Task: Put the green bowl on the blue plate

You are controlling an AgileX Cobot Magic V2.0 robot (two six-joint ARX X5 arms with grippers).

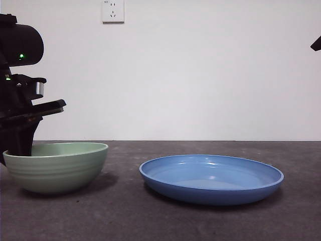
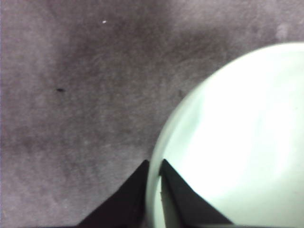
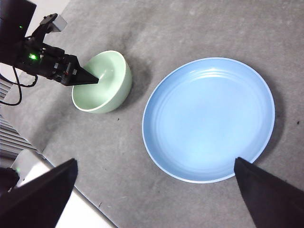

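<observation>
The pale green bowl rests on the grey table at the left, a short gap away from the wide blue plate on its right. My left gripper reaches down over the bowl's far-left rim. In the left wrist view its two black jaws pinch the bowl at the rim, one jaw inside and one outside. The right wrist view shows the bowl, the left gripper on it, and the plate bare. My right gripper hangs open high above the plate.
The table is dark grey felt, with a white wall and a socket behind it. The right arm shows only as a black tip at the top right corner. The table's near edge appears in the right wrist view.
</observation>
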